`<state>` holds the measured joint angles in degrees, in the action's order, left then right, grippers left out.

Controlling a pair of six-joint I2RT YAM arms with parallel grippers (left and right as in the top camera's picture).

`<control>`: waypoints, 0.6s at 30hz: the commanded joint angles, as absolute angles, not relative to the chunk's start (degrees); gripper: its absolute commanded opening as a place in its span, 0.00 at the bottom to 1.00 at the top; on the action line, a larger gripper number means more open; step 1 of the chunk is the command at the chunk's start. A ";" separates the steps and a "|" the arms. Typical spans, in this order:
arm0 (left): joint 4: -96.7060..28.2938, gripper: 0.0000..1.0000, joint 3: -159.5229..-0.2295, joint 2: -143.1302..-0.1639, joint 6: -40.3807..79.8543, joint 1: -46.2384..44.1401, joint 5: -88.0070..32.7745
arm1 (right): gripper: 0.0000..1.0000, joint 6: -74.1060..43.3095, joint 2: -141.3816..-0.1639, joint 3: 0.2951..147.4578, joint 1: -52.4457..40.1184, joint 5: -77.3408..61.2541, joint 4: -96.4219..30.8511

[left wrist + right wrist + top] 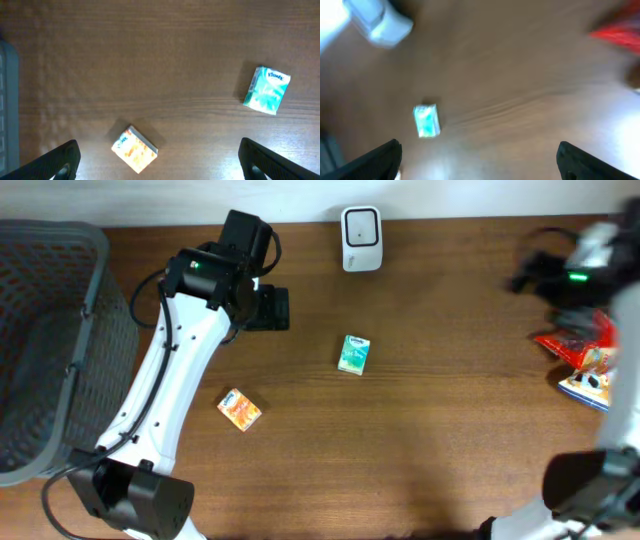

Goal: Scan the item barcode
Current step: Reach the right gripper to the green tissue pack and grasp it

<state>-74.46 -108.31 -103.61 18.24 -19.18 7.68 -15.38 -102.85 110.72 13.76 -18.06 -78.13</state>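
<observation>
The brown wooden table (450, 450) fills the overhead view. At its left edge stands a grey mesh basket (95, 275). The left arm (170, 380), white with black joints, reaches from the near left corner toward the far side. The left gripper (159, 145) hangs over the wood with its two fingers (57, 161) spread wide, and it holds nothing. The right arm (600, 250) is at the right edge and looks blurred. The right gripper (479, 144) is also wide open and empty, although its wrist picture is not sharp.

Under the right arm lies a small heap of red packets (575, 345). The white scanner (360, 238) stands at the far edge, about in the middle.

The green tissue pack (353, 354) lies flat near the centre of the table, on the near side of the scanner and apart from it. The orange box (239, 409), the smallest thing, lies to the left of the pack and nearer the front, just beside the left arm. Neither gripper touches any of them.
</observation>
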 commanded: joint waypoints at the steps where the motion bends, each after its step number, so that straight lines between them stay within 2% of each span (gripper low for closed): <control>1: -75.61 0.99 -108.03 -103.15 18.83 -19.31 7.29 | 0.99 -12.56 -108.03 106.72 5.15 -19.92 -74.48; 3: -75.96 0.99 -108.03 -103.15 18.83 -19.31 7.29 | 0.99 -15.31 -112.14 105.62 0.12 -19.92 -70.70; 4: -75.92 0.99 -108.03 -103.15 18.83 -19.33 7.29 | 0.92 -16.88 -114.67 105.62 -2.13 -19.94 -69.01; 5: -75.94 0.99 -108.03 -103.15 18.81 -19.33 7.29 | 0.79 -18.48 -116.68 105.62 -3.64 -20.21 -68.05; 6: -76.03 0.99 -108.03 -103.15 18.81 -19.31 7.29 | 0.73 -18.94 -118.85 105.62 -5.30 -21.69 -66.98; 8: -76.09 0.99 -108.03 -103.15 18.81 -19.31 7.29 | 0.54 -18.94 -122.15 105.62 -7.75 -24.86 -65.08; 10: -76.09 0.99 -108.03 -103.15 18.81 -19.33 7.31 | 0.52 -18.94 -125.10 105.54 -9.93 -25.30 -64.03; 12: -76.18 0.99 -108.03 -103.15 18.81 -19.31 7.31 | 0.46 -20.08 -127.02 105.54 -10.87 -25.34 -64.05; 18: -76.09 0.99 -108.03 -103.15 18.83 -19.33 7.29 | 0.46 -20.71 -127.94 99.94 -10.92 -26.46 -60.99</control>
